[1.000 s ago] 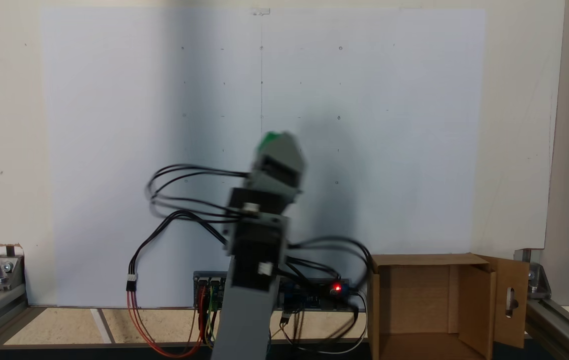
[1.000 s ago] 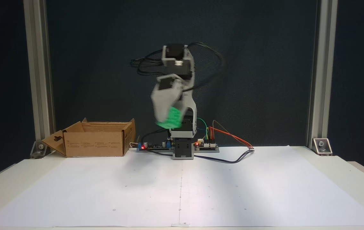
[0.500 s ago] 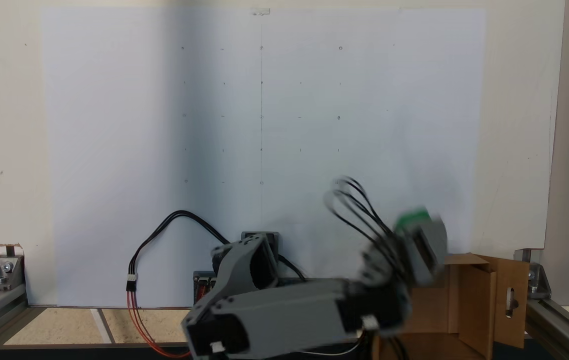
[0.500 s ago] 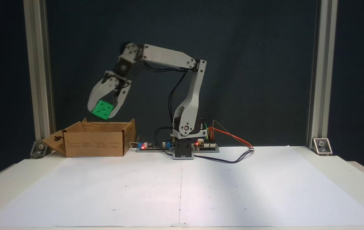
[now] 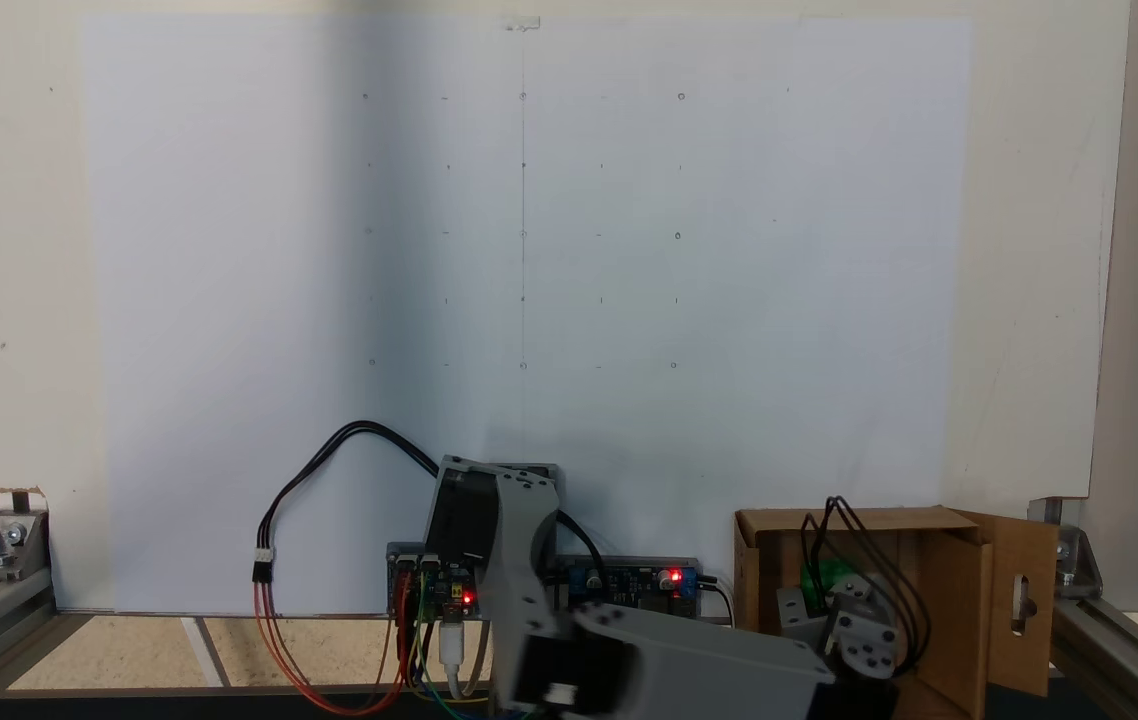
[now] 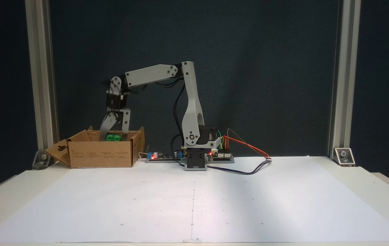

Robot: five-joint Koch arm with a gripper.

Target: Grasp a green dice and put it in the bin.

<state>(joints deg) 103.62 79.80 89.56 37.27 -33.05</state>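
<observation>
Gripper [image 6: 113, 138]: your side-on fixed view shows it clamped on the green dice [image 6: 114, 137], dipped into the bin [image 6: 102, 153]. From above, dice [image 5: 822, 578] largely hidden behind wrist; slotted flap [image 5: 1021, 600] visible.

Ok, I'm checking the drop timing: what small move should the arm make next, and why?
Probably open the jaws. The gripper has its tips down inside the bin, with the green dice clamped between its fingers, partly below the rim. Releasing there should let the dice fall into the box.
</observation>
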